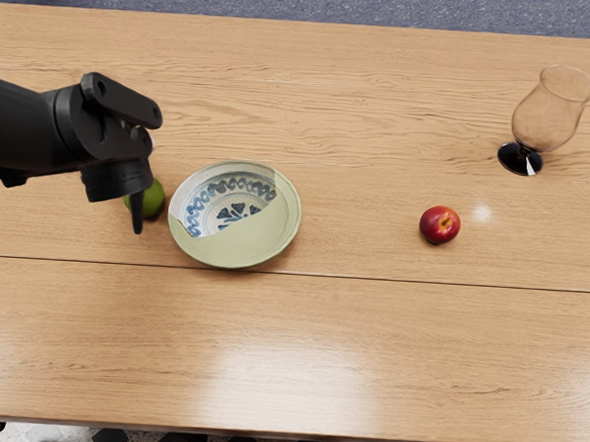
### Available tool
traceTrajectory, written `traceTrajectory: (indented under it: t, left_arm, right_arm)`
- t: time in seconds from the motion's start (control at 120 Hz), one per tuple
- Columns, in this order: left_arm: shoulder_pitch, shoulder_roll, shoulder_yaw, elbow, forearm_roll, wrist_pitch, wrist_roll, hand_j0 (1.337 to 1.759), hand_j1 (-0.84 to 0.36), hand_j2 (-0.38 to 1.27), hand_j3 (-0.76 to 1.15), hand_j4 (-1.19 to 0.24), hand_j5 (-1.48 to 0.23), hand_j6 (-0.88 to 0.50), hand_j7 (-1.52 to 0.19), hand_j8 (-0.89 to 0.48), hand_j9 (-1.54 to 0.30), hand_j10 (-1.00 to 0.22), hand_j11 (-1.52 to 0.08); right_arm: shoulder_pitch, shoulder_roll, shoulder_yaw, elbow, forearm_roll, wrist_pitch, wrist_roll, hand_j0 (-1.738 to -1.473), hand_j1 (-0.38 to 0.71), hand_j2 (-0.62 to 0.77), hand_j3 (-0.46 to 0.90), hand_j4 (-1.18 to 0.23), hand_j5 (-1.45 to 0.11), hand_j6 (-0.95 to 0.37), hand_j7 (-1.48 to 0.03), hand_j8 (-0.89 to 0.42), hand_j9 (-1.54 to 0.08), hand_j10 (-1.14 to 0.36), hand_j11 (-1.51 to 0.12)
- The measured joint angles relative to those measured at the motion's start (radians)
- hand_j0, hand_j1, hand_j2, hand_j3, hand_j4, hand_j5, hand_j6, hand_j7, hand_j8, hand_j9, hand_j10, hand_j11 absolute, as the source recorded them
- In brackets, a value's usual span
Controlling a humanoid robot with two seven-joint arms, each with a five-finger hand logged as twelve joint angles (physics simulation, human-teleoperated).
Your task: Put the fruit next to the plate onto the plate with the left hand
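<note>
A pale green plate (274, 242) with a blue pattern in its centre lies on the wooden table, left of the middle. Just left of its rim sits a small green fruit (154, 199), mostly covered by my left hand (127, 186). The black arm comes in from the left edge and the hand hangs right over the fruit, one finger (136, 214) pointing down beside it. I cannot tell whether the fingers are closed around the fruit. A red fruit (439, 224) lies well to the right of the plate, apart from it.
A brown stemmed glass (545, 118) on a dark foot stands at the back right. The table's front edge runs along the bottom of the view.
</note>
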Motion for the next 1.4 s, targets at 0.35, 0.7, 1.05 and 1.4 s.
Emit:
traceTrajectory:
  t: [0.35,0.7,1.05,1.4]
  left_arm:
    - [0.045,0.000,-0.007,0.006,-0.008,0.033,0.000,1.658,0.15,0.03,0.00,-0.17,-0.22,-0.17,-0.22,-0.17,-0.22,-0.17,-0.22]
    - [0.081,0.000,-0.031,0.056,-0.003,0.038,-0.003,1.658,0.06,0.05,0.00,-0.24,-0.32,-0.25,-0.32,-0.24,-0.32,-0.24,-0.32]
    - [0.085,0.000,-0.043,0.078,0.000,0.085,-0.002,1.658,0.01,0.06,0.00,-0.28,-0.36,-0.28,-0.36,-0.28,-0.36,-0.28,-0.36]
    - [0.115,0.000,-0.055,0.078,0.001,0.089,-0.002,1.658,-0.02,0.06,0.00,-0.31,-0.40,-0.31,-0.40,-0.31,-0.40,-0.31,-0.40]
  right_arm:
    - [0.000,0.000,0.000,0.000,0.000,0.000,0.000,-1.658,-0.32,0.00,0.00,-0.02,-0.03,-0.02,-0.03,-0.02,-0.03,-0.02,-0.03]
    - [0.000,0.000,0.000,0.000,0.000,0.000,0.000,-1.658,-0.32,0.00,0.00,-0.02,-0.03,-0.02,-0.03,-0.02,-0.03,-0.02,-0.03]
    - [0.000,0.000,0.000,0.000,0.000,0.000,0.000,-1.658,-0.32,0.00,0.00,-0.02,-0.03,-0.02,-0.03,-0.02,-0.03,-0.02,-0.03]
    - [0.000,0.000,0.000,0.000,0.000,0.000,0.000,-1.658,-0.32,0.00,0.00,-0.02,-0.03,-0.02,-0.03,-0.02,-0.03,-0.02,-0.03]
